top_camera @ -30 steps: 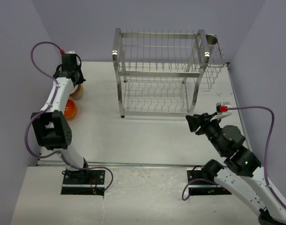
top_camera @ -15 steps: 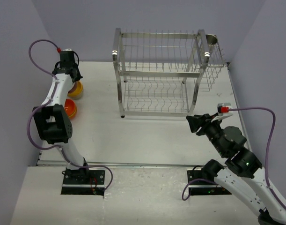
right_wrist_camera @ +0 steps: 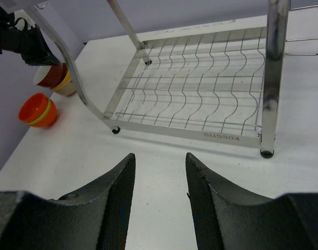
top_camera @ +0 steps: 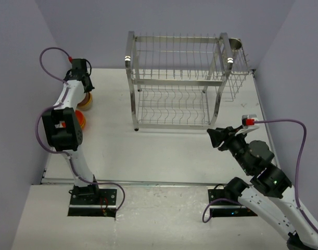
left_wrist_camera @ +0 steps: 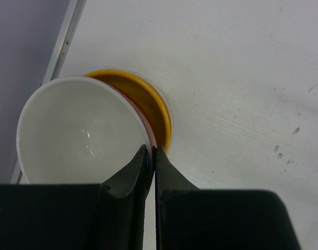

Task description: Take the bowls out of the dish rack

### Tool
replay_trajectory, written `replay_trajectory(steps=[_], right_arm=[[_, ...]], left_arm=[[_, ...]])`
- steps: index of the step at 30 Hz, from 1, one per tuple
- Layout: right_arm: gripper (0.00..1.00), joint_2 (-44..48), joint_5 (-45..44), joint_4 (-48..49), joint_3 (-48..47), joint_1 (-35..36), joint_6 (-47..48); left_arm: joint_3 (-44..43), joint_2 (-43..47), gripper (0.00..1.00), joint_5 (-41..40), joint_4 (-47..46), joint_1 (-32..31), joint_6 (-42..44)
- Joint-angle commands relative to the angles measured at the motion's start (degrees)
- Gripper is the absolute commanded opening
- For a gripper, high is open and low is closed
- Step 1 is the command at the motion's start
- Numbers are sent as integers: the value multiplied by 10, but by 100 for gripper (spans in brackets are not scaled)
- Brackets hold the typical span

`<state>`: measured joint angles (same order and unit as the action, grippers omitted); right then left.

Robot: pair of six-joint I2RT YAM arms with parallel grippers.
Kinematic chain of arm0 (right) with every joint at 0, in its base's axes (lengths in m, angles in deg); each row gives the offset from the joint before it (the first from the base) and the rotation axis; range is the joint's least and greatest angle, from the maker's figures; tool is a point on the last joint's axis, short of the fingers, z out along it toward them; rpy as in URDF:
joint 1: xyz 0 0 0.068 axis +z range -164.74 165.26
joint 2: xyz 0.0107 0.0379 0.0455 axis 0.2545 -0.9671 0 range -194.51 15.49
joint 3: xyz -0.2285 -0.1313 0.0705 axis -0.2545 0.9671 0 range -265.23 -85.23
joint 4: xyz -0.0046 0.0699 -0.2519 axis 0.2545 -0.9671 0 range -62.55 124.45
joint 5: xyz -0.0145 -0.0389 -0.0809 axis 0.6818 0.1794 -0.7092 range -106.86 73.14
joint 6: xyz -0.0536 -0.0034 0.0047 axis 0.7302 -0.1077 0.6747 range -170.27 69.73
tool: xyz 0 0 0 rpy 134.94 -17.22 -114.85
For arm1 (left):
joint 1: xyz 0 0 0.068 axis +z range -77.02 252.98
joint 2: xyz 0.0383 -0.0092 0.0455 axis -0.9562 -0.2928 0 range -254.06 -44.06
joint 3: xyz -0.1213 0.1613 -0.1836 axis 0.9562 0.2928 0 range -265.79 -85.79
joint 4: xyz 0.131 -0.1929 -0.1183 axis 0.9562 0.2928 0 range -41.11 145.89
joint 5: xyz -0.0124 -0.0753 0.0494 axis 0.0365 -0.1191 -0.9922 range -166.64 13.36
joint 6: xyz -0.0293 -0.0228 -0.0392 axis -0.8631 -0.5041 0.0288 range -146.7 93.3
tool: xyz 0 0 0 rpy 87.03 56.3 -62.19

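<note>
Right wrist view: the right gripper (right_wrist_camera: 160, 156) is partly open, holding nothing, with the dish rack (right_wrist_camera: 200, 88) sitting just ahead of it. Further out to its left, an orange bowl (right_wrist_camera: 36, 107) is nesting in a green bowl (right_wrist_camera: 43, 119). Just past those, the left gripper (left_wrist_camera: 151, 151) is pinching the rim of the dark red bowl (left_wrist_camera: 80, 135), which is sitting inside a yellow bowl (left_wrist_camera: 161, 117), well apart from the rack.

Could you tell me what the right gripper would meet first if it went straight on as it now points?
Probably the dish rack: the open right gripper aims across the table at the front rail of its lower shelf. Depth is unclear, so it might touch the table first.
</note>
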<state>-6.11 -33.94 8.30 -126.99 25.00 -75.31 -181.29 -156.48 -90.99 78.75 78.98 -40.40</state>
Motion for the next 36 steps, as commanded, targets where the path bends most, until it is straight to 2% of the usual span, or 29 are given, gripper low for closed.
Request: replay_trajectory(steps=[1, 20, 22, 26, 28, 29, 32, 36], right_arm=[[45, -1, -7, 6, -15, 2, -1], [45, -13, -5, 16, -10, 2, 2], [45, -12, -5, 19, -8, 2, 1], [45, -14, -3, 21, -7, 2, 1], [45, -14, -3, 22, -7, 2, 2], [45, -13, -4, 22, -7, 3, 3], [45, -13, -1, 23, -7, 2, 3], [45, -14, -1, 26, -4, 2, 3]], left_arm=[[-35, 2, 0, -33, -46, 4, 18], [-24, -32, 0, -38, -55, -2, 21], [-22, -33, 5, -31, -56, -3, 19], [-18, -27, 24, -34, -58, -8, 18], [-17, -20, 29, -37, -58, -11, 17], [-14, -18, 35, -42, -58, -12, 17], [-8, 0, 41, -48, -60, -13, 13], [8, 41, 46, -66, -72, -20, 3]])
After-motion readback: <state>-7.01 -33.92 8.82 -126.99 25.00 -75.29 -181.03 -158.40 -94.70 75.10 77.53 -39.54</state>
